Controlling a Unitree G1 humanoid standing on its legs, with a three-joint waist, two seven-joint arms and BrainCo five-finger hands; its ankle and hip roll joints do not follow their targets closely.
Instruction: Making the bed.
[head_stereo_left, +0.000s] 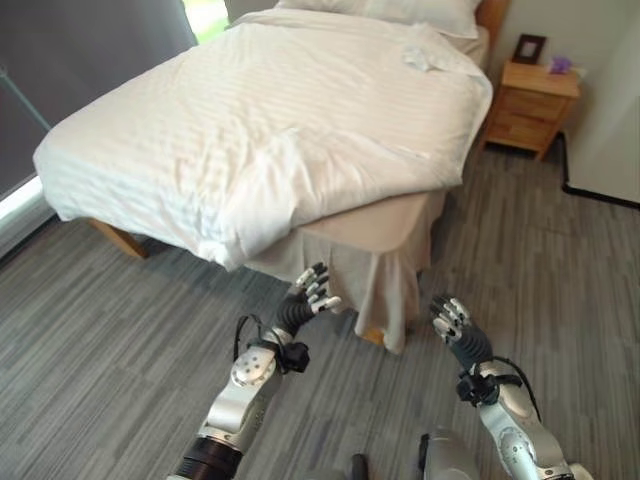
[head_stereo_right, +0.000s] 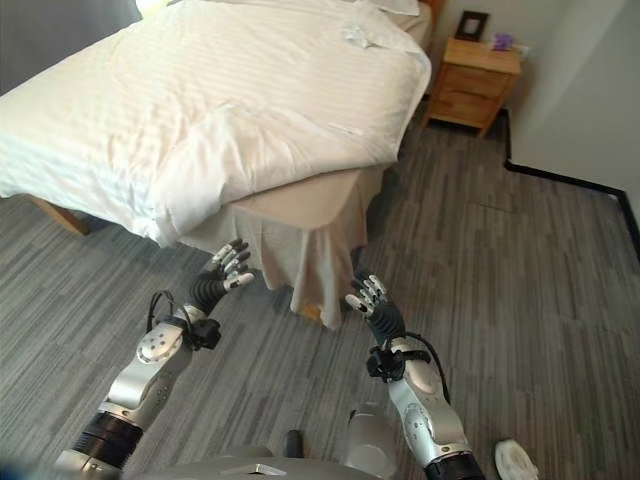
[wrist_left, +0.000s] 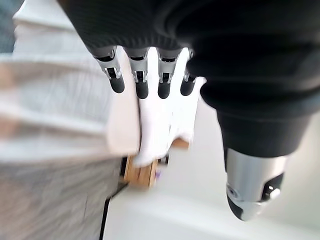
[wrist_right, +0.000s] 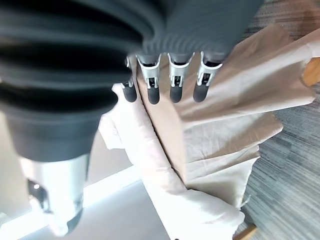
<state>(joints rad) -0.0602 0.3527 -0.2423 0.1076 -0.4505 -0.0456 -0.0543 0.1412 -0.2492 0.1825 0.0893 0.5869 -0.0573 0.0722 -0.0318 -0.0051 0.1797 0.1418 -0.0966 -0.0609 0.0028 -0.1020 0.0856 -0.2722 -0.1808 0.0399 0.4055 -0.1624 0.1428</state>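
A grey wood-grain plank floor (head_stereo_left: 120, 330) runs under and around a bed (head_stereo_left: 120, 240) on light wooden legs, set at an angle so that its foot corner points toward the robot. Past the far side stands a small wooden nightstand (head_stereo_left: 535, 105) with drawers, carrying a dark picture frame (head_stereo_left: 529, 47) and a small purple thing (head_stereo_left: 560, 64) too small to make out. A dark roller blind (head_stereo_left: 80, 50) hangs on the left, and a pale wall with a black skirting strip (head_stereo_right: 570, 180) closes the room on the right.

The white duvet (head_stereo_left: 270, 120) has a faint woven stripe and lies over most of the mattress, fairly smooth on top but bunched and rumpled along its lower edge. At the near foot corner it stops short, leaving the beige mattress corner (head_stereo_left: 385, 215) bare. Below that, a beige bed skirt (head_stereo_left: 380, 285) hangs in loose folds down to the floor. White pillows (head_stereo_left: 410, 12) sit at the head, and a small crumpled white piece (head_stereo_left: 420, 58) lies on the duvet near them.

The left hand (head_stereo_left: 308, 295) hovers just under the rumpled duvet edge, fingers loosely spread, empty. The right hand (head_stereo_left: 450, 320) is raised beside the hanging skirt, fingers relaxed, holding nothing.
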